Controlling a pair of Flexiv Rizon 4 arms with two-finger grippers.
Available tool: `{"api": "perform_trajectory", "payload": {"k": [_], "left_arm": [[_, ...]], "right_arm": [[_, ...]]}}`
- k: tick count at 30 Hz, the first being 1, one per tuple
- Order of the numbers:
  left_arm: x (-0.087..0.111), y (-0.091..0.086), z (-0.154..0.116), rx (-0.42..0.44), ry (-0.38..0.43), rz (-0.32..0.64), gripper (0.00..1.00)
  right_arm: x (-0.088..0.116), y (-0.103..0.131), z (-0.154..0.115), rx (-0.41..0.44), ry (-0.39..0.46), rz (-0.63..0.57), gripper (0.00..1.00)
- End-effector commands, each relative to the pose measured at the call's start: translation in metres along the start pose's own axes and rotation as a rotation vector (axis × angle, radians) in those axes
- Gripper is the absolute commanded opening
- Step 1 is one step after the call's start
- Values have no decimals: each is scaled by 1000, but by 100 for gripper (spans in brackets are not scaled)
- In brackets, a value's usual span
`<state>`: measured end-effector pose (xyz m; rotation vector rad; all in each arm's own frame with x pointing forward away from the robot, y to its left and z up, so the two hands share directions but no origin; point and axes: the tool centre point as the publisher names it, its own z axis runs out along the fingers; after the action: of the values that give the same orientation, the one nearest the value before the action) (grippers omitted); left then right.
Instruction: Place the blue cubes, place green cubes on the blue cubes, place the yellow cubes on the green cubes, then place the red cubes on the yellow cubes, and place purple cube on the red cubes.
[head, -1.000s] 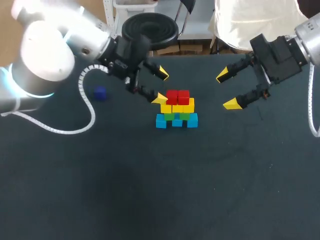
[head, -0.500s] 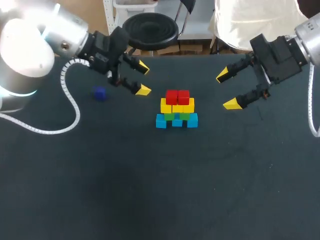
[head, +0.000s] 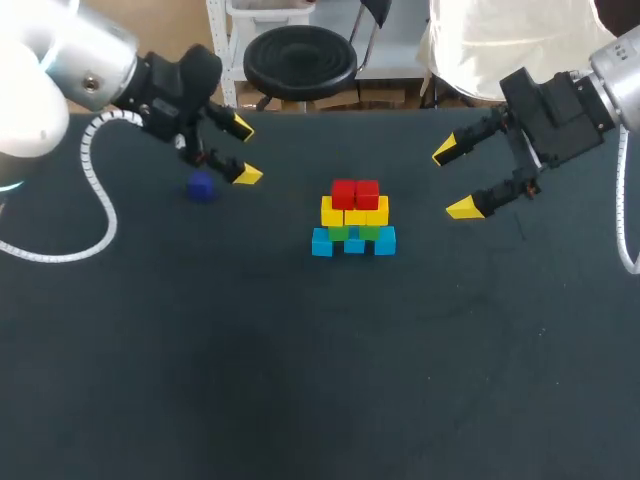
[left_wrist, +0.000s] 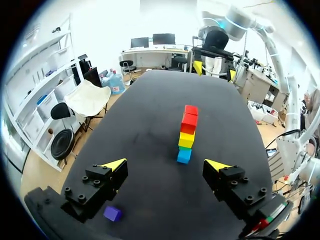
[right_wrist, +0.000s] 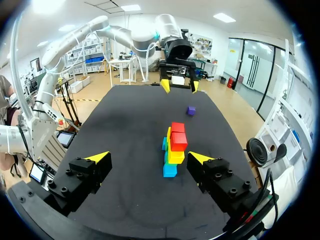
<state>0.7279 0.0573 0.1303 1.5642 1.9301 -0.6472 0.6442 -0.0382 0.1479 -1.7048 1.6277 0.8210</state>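
One purple cube (head: 201, 187) is best straddled squarely by the left gripper (head: 243, 150) (spread wide, holding nothing, just beside it) and lifted clear of the stack (head: 354, 218)

1. A table (head: 300, 400) with a dark, almost black matte top fills most of the head view. Its far edge runs straight across.
2. Faint pale curved scuffs (head: 470, 300) show on the surface, on the robot's right side.
3. In both wrist views the same top looks like one long, flat, dark sheet with a dull, even finish.
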Motion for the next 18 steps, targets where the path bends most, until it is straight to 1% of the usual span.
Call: {"api": "perform_trajectory", "payload": {"k": [1, 13, 15, 16, 17, 18], "left_arm": [[0, -5, -3, -10, -2, 1, 100], [0, -5, -3, -10, -2, 1, 100], [-5, -2, -5, -32, -42, 55, 100], [-6, 1, -9, -44, -73, 101, 100], [-4, 8, -12, -34, -82, 160, 100], [-1, 14, -14, -23, -72, 160, 100]], "right_arm": [[0, 1, 0, 2, 0, 0, 100], [0, 1, 0, 2, 0, 0, 100], [0, 1, 0, 2, 0, 0, 100], [0, 1, 0, 2, 0, 0, 100], [0, 1, 0, 2, 0, 0, 100], [0, 1, 0, 2, 0, 0, 100]]}}
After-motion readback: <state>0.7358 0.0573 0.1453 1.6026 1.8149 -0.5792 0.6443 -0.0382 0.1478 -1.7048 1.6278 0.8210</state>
